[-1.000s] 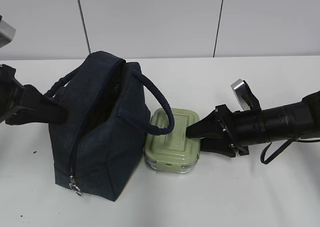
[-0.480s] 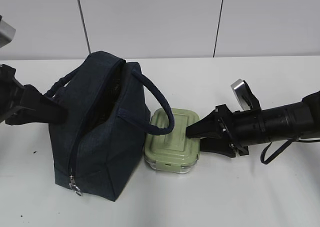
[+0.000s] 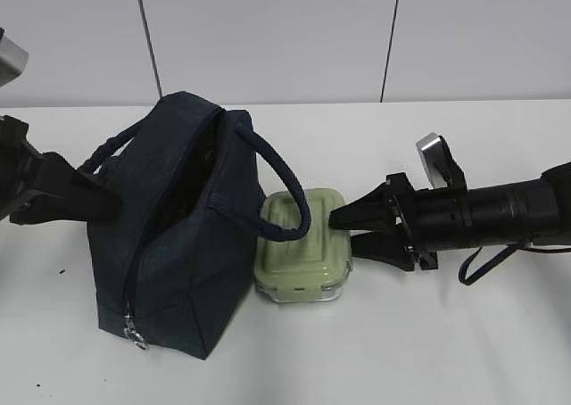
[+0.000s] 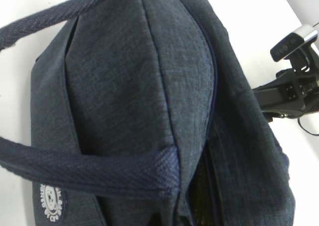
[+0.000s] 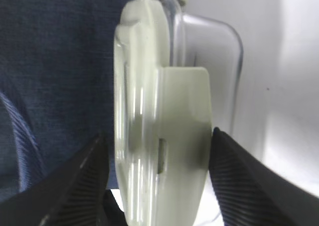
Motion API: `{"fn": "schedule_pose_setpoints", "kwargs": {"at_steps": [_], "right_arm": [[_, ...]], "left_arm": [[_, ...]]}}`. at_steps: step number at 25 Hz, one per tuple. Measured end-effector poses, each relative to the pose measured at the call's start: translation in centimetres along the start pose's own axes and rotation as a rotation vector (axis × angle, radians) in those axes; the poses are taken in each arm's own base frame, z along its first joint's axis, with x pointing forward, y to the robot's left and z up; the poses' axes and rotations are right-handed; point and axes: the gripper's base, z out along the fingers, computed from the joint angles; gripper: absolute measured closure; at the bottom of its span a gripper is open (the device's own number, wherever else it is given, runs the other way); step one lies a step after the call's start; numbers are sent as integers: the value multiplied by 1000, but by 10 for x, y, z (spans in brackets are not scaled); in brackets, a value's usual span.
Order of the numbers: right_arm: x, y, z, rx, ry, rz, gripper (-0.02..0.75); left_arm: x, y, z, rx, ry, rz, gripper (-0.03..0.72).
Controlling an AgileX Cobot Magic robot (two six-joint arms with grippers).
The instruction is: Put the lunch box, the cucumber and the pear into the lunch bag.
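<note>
The lunch bag (image 3: 174, 235) stands on the white desk (image 3: 464, 334) with its top gaping. The lunch box (image 3: 302, 246) sits touching the bag's right side, under one loop handle (image 3: 285, 191). The right tool (image 3: 342, 231) has its fingers (image 5: 79, 181) spread around the box's end, one at the lid, one at the base. The left tool (image 3: 94, 200) is against the bag's left side; it is closed.

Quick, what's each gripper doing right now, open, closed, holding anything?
Left gripper: at the lunch bag's side; closed.
Right gripper: open, fingers either side of the lunch box end, not clamped yet.
</note>
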Motion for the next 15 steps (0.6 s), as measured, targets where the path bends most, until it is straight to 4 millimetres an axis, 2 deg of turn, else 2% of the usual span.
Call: {"fn": "schedule_pose_setpoints", "kwargs": {"at_steps": [9,15], "right_arm": [[5,-5,0,56,58,-40,240],[7,-7,0,71,74,-53,192]], "left_arm": [[0,-1,0,6,4,0,704],[0,-1,0,6,4,0,704]]}}
